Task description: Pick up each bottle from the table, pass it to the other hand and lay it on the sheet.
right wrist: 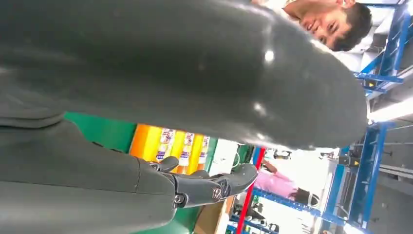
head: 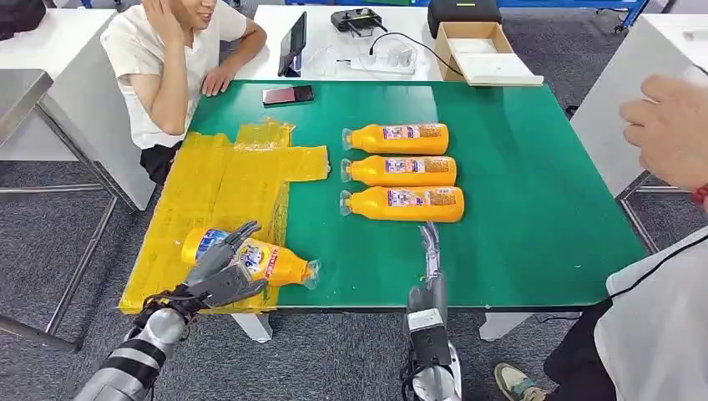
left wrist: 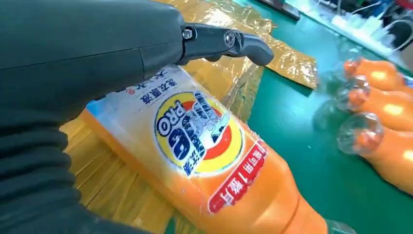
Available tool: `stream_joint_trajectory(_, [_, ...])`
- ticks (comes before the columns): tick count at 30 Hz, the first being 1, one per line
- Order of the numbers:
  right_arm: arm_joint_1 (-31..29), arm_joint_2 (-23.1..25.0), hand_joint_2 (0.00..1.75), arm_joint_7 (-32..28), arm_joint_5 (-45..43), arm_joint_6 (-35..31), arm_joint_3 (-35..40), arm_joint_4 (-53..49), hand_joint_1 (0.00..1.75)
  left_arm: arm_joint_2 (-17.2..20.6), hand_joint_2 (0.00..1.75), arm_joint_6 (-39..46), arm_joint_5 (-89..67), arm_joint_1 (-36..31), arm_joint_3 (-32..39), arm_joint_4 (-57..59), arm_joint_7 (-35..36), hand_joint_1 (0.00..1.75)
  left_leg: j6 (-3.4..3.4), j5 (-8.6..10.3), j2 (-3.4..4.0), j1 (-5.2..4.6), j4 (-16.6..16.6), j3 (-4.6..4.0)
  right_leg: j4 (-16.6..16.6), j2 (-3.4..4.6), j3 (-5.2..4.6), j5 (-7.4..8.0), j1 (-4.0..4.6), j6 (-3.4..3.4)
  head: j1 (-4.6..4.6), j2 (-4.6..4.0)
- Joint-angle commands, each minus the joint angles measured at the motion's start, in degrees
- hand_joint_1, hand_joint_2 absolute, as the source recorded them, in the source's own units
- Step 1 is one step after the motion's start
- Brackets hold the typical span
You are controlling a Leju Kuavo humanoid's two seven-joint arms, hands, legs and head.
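Left hand (head: 219,271) open, fingers straight over the orange detergent bottle (head: 250,258) lying on the yellow sheet (head: 213,196), near-left tabletop (head: 534,209). Right hand (head: 431,251) empty, fingers straight, near edge. Three bottles (head: 401,171) wait mid-table. Release flat; cap end overhangs the sheet.

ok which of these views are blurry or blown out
Head view: sharp and evenly lit. Left wrist view: the released bottle is crisp with slight glare, while the three bottles behind are soft. Right wrist view: the right hand is close and blurred, and the background is overexposed.
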Motion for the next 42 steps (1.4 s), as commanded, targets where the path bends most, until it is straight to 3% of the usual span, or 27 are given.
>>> stream_joint_trajectory(1, [0.8, -0.1, 0.00, -1.3, 0.1, -0.4, -5.1, -2.1, 0.00, -4.4, 0.00, 11.1, 0.1, 10.5, 0.3, -12.0, -0.6, 0.00, -0.05, -0.03, 0.19, -0.01, -0.1, 0.02, -0.1, 0.12, -0.06, 0.00, 0.00, -0.07, 0.00, 0.00])
stream_joint_trajectory(3, [2.1, -0.2, 0.00, -1.1, -0.4, -1.5, -6.8, -3.5, 0.00, -8.1, 0.00, 15.0, -0.3, 8.8, -0.9, -11.7, -0.3, 0.00, -0.03, -0.04, 0.09, 0.01, 0.0, -0.10, -0.1, -0.02, -0.12, -0.03, 0.01, -0.06, 0.00, 0.02])
stream_joint_trajectory(7, [3.3, -0.9, 0.00, -1.4, -1.8, -2.2, -10.3, -4.6, 0.00, -11.6, 0.00, 21.5, -0.7, 1.5, -6.4, -3.1, 0.6, 0.00, 0.00, 0.09, -0.49, -0.01, 0.1, -0.48, 0.0, -0.62, -0.41, -0.09, 0.01, -0.05, -0.02, 0.00])
stream_joint_trajectory(12, [3.2, -0.8, 0.00, -1.7, -1.9, -1.8, -11.2, -4.6, 0.00, -10.9, 0.00, 21.1, 2.4, 2.1, -8.7, -5.2, -0.7, 0.00, 0.13, 0.11, -0.10, -0.08, 0.0, -0.81, 0.0, -0.14, -0.75, 0.09, -0.05, 0.08, 0.00, 0.02])
stream_joint_trajectory(22, [3.1, -0.7, 0.00, -1.8, -1.7, -2.1, -10.7, -4.8, 0.00, -10.3, 0.00, 19.8, 7.0, 4.0, -8.9, -9.9, -2.6, 0.00, 0.11, 0.10, 0.00, -0.01, 0.1, -1.00, 0.0, -0.09, -1.02, 0.10, 0.01, 0.06, -0.02, 0.02])
stream_joint_trajectory(23, [3.1, -0.7, 0.00, -1.8, -1.7, -2.2, -10.7, -4.8, 0.00, -10.3, 1.75, 19.8, 7.3, 4.2, -9.1, -10.7, -2.7, 0.00, 0.08, 0.06, 0.05, 0.03, 0.1, -0.95, 0.0, -0.07, -0.97, 0.07, 0.05, 0.03, 0.00, 0.00])
stream_joint_trajectory(30, [2.7, -1.2, 0.00, -1.7, -1.8, -2.6, -8.9, -4.7, 0.00, -12.7, 1.75, 24.5, 11.7, 2.4, -9.2, -8.9, -3.7, 0.00, 0.09, 0.08, -0.02, 0.03, 0.1, -1.00, 0.0, -0.11, -0.96, 0.07, 0.04, 0.03, 0.00, 0.00])
stream_joint_trajectory(33, [3.7, -1.4, 0.00, -1.8, -1.0, -4.5, -9.3, -6.1, 0.00, -13.1, 1.75, 29.1, 12.5, 5.1, -9.5, -14.0, -7.4, 0.00, 0.08, 0.07, 0.02, 0.00, 0.1, -1.00, 0.0, -0.07, -0.97, 0.07, 0.02, 0.02, 0.00, 0.02])
stream_joint_trajectory(36, [4.0, -3.2, 0.00, -1.8, 4.0, -10.6, -6.8, -6.5, 0.00, -15.1, 1.75, 35.4, 18.9, 9.5, -9.6, -23.6, -14.2, 0.00, 0.10, 0.03, 0.05, 0.00, 0.1, -1.07, 0.0, -0.02, -1.05, 0.06, 0.02, 0.04, 0.00, 0.02])
stream_joint_trajectory(42, [3.7, -3.4, 0.00, -1.8, 3.8, -10.8, -6.7, -6.3, 0.00, -14.7, 1.75, 36.0, 19.0, 9.8, -10.3, -24.7, -13.6, 0.00, 0.09, 0.05, 0.04, -0.02, 0.1, -1.04, 0.0, -0.03, -1.01, 0.07, 0.01, 0.04, 0.00, 0.02])
